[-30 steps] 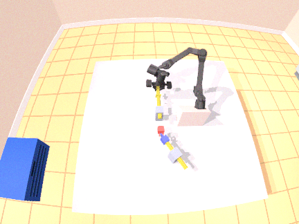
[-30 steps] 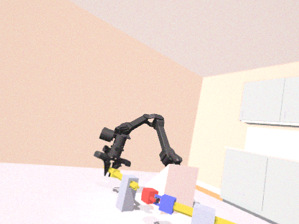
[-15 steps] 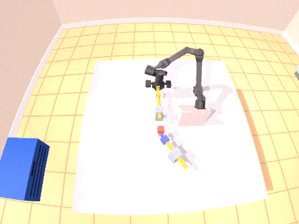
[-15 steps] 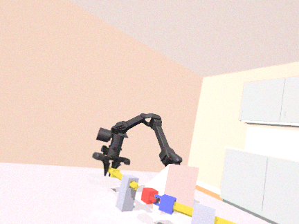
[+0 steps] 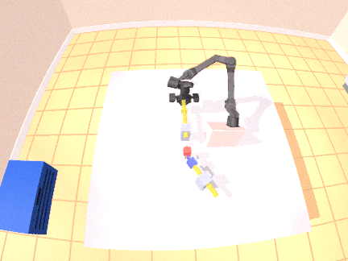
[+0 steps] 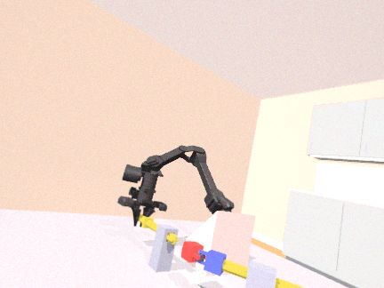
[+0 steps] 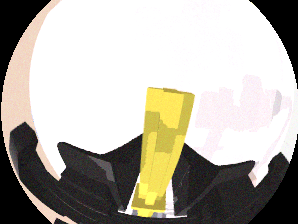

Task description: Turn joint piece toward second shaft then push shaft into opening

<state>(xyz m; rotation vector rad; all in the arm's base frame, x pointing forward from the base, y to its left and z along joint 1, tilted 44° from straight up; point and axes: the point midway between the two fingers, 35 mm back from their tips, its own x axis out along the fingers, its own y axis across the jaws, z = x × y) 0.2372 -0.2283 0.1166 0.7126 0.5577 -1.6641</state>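
A blue box [image 5: 24, 196] with a vented side stood on the yellow tiled floor [image 5: 60, 121] beside the white mat [image 5: 141, 217]; grey cabinets [image 6: 338, 133] (upper and lower) lined the wall.

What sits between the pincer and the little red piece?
The yellow rod that the pincer grips, running through a grey block; then a short gap before the red piece. The top view shows it.
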